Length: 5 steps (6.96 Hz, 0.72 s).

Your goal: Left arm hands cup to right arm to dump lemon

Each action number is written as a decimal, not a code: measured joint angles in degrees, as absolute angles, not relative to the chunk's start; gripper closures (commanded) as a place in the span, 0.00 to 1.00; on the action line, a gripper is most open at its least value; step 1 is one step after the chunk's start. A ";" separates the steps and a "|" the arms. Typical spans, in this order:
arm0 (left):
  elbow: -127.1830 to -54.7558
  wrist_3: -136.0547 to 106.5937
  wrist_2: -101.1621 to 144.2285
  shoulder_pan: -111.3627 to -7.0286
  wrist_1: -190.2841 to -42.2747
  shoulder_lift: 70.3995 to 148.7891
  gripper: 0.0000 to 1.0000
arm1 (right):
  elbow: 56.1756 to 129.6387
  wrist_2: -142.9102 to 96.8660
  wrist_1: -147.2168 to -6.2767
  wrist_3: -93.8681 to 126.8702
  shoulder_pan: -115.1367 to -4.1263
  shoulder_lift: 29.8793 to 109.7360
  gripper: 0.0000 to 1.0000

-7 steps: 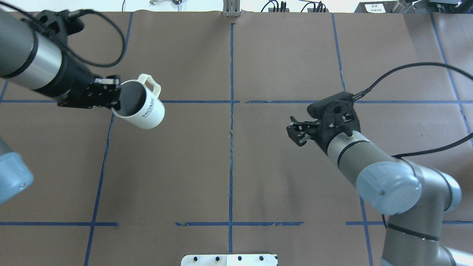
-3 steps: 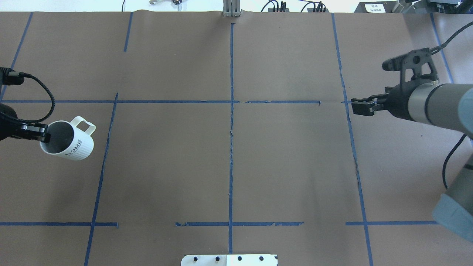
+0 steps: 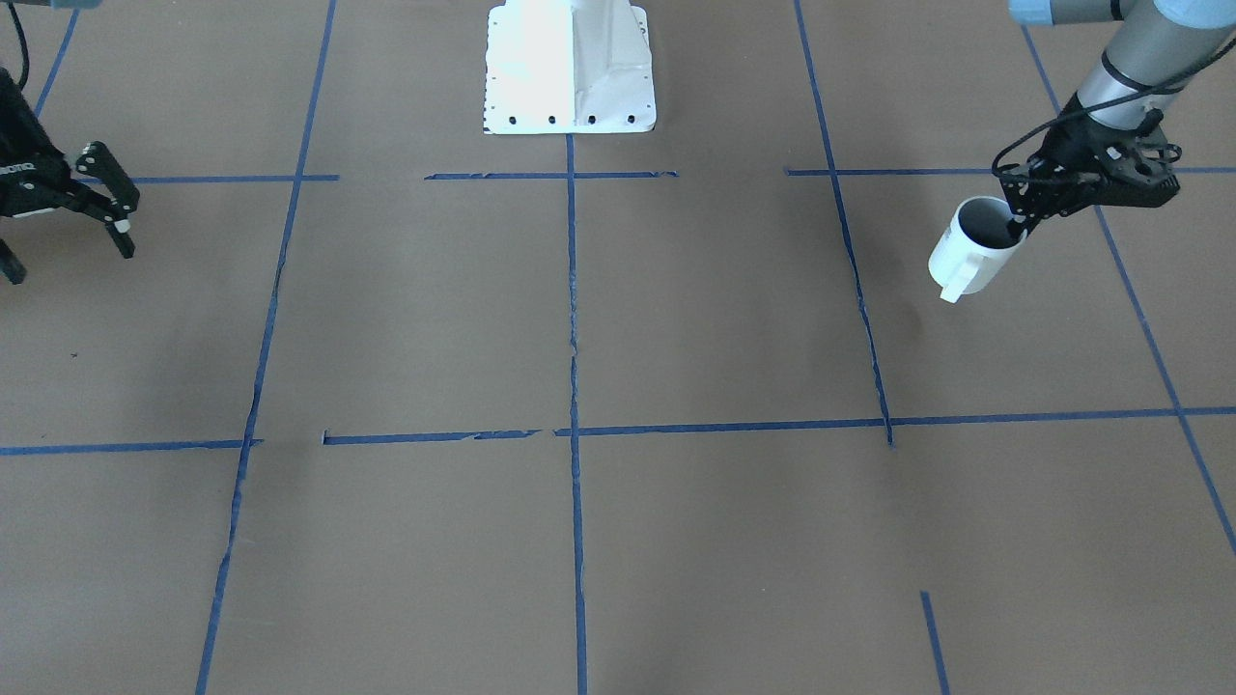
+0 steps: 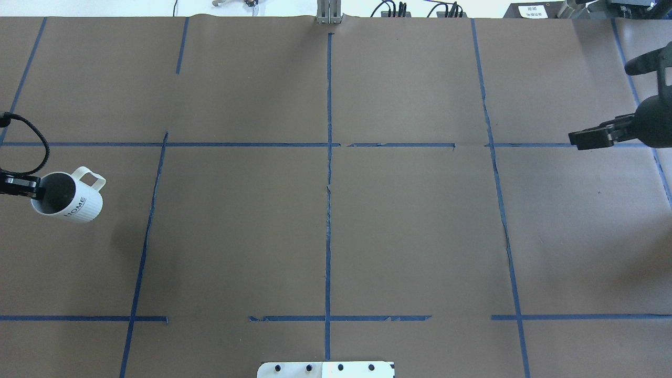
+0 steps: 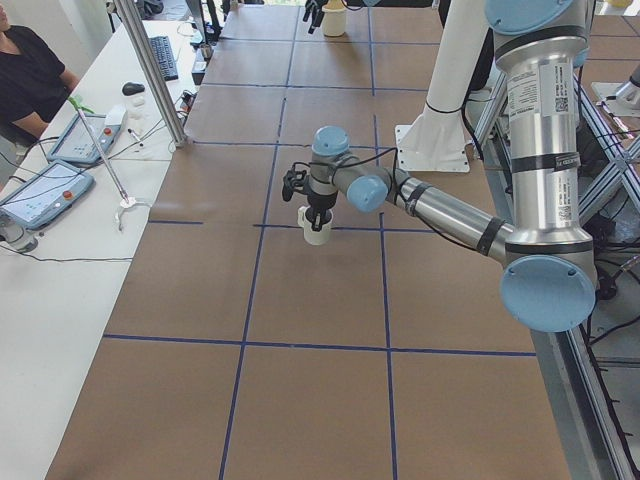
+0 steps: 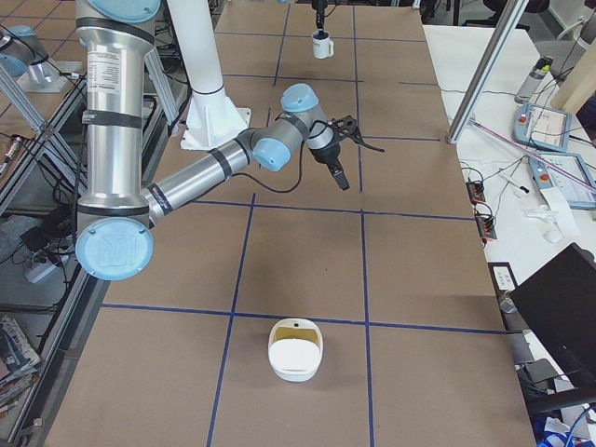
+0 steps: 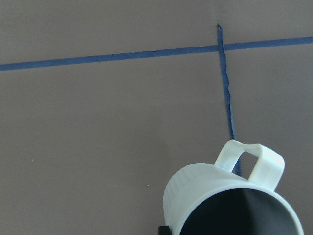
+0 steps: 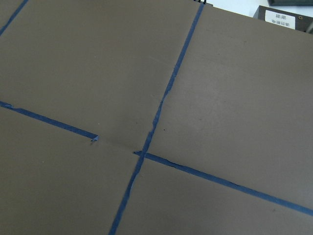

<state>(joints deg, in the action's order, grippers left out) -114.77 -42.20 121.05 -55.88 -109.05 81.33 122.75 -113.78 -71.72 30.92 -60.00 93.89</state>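
Observation:
The off-white "HOME" cup (image 4: 71,202) hangs slightly tilted above the table at the far left of the overhead view. My left gripper (image 4: 29,188) is shut on its rim, one finger inside. In the front-facing view the cup (image 3: 973,253) and left gripper (image 3: 1014,224) are at the upper right. The left wrist view shows the cup's rim and handle (image 7: 250,162). The cup's inside looks dark grey, and no lemon shows in any view. My right gripper (image 4: 576,140) is open and empty at the far right edge, and is also seen in the front-facing view (image 3: 68,259).
The brown paper table cover (image 4: 325,231) carries a blue tape grid. The robot's white base plate (image 3: 570,68) is at the near edge. A white container (image 6: 295,349) with a yellowish inside stands at the table's right end. An operator's bench with tablets (image 5: 45,190) runs along the far side.
Both arms have drawn back outward. The left gripper carried the cup from the left-centre to the far left edge. The right gripper moved from the right-centre to the far right edge.

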 measured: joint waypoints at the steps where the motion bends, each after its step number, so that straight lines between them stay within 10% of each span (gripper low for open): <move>1: -110.39 -41.20 123.47 -56.93 -111.05 81.21 0.54 | 122.56 -117.40 -73.87 28.53 -62.90 94.22 0.00; 2: -107.35 -40.91 125.24 -57.34 -111.81 81.19 0.01 | 122.41 -118.98 -75.14 27.58 -64.08 94.80 0.00; 5: -104.19 -40.06 128.44 -61.77 -112.14 81.13 0.00 | 122.05 -122.99 -79.06 26.50 -67.22 99.47 0.00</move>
